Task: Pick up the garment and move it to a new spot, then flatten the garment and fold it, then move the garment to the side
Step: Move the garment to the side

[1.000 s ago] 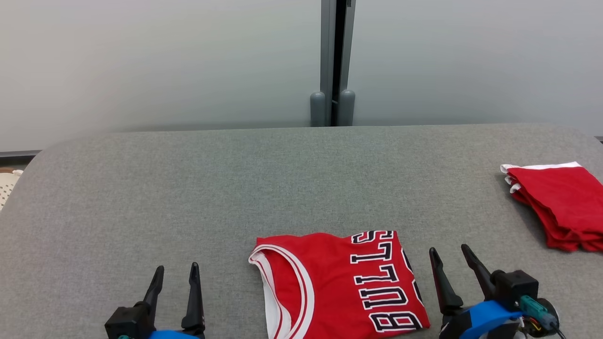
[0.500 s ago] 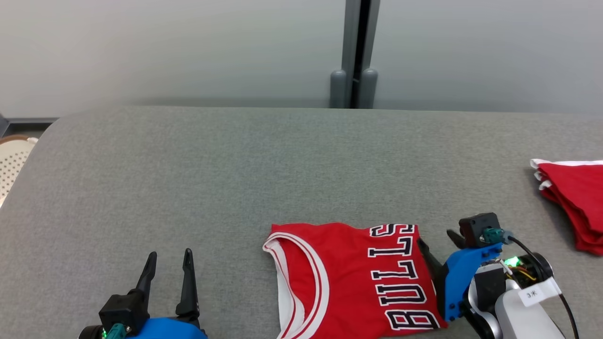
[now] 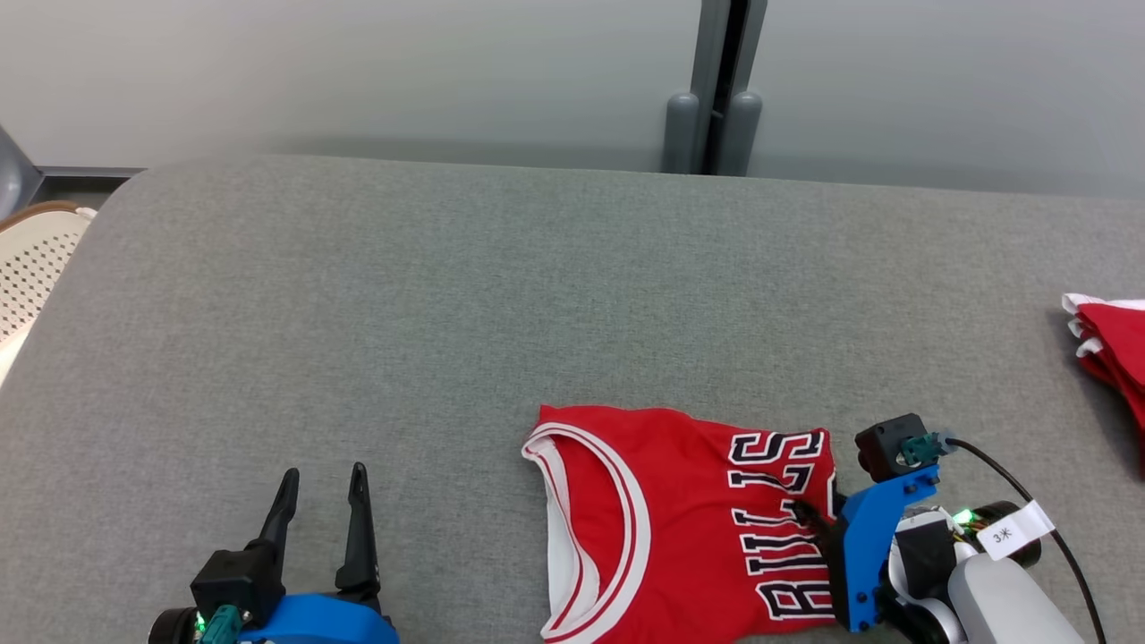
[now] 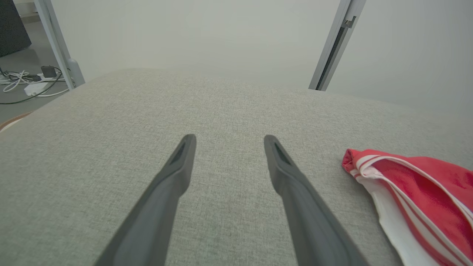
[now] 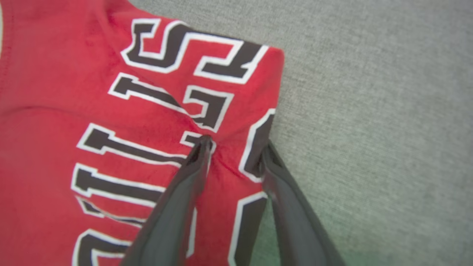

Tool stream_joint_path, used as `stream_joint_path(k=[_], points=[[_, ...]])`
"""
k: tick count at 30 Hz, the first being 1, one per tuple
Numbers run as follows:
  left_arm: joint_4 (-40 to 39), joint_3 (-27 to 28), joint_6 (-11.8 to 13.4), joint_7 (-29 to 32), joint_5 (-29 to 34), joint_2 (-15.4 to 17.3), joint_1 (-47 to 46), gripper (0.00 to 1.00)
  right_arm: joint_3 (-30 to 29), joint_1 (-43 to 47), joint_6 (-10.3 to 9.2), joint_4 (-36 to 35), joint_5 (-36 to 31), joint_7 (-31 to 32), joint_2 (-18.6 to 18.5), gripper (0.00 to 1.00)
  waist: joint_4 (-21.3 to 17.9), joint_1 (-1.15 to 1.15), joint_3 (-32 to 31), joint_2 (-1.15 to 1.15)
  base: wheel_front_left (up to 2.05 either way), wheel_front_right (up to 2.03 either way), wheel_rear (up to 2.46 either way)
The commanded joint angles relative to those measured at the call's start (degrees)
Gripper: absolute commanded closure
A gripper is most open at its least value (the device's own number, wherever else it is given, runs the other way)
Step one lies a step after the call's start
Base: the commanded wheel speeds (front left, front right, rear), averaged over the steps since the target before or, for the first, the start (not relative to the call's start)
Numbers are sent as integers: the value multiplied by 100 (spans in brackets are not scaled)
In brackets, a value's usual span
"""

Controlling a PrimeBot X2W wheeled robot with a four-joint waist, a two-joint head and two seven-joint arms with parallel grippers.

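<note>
My right gripper (image 5: 234, 145) straddles the jersey (image 3: 680, 501) at its three-o'clock edge, half-narrowed, to carry it aside. Held firmly? I cannot tell.

Count's coming in: one red jersey (image 3: 680, 519), and one separate pile of red garments (image 3: 1114, 358), its layers too tight to number. Two claws, the left claw (image 3: 324, 472) and the right claw (image 5: 236, 144). One grey desk (image 3: 447, 313). And two grey posts (image 3: 682, 132) behind.
</note>
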Motion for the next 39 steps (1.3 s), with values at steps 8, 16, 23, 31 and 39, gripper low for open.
stream_joint_path(k=[8,16,23,31,39], points=[[-61,37,-102,-26,102,-6,-142,0,-222,-303,-2,-138,-106,-594,-153,100,-472,0,96,0,0,0,0],[-285,29,-91,-4,218,129,-269,0,-720,-521,1,-444,-292,-844,-363,100,-1550,0,463,0,0,0,0],[-519,-58,-115,238,385,384,-529,0,-1135,-515,1,-642,-358,-1103,-174,100,-2595,0,976,0,0,0,0],[-826,-223,-172,588,522,593,-671,0,-1236,-537,1,-589,-377,-1513,174,100,-3194,0,1299,0,0,0,0],[-856,-288,-117,636,515,601,-654,0,-977,-987,1,-745,-419,-1519,-65,100,-2909,0,1203,0,0,0,0]])
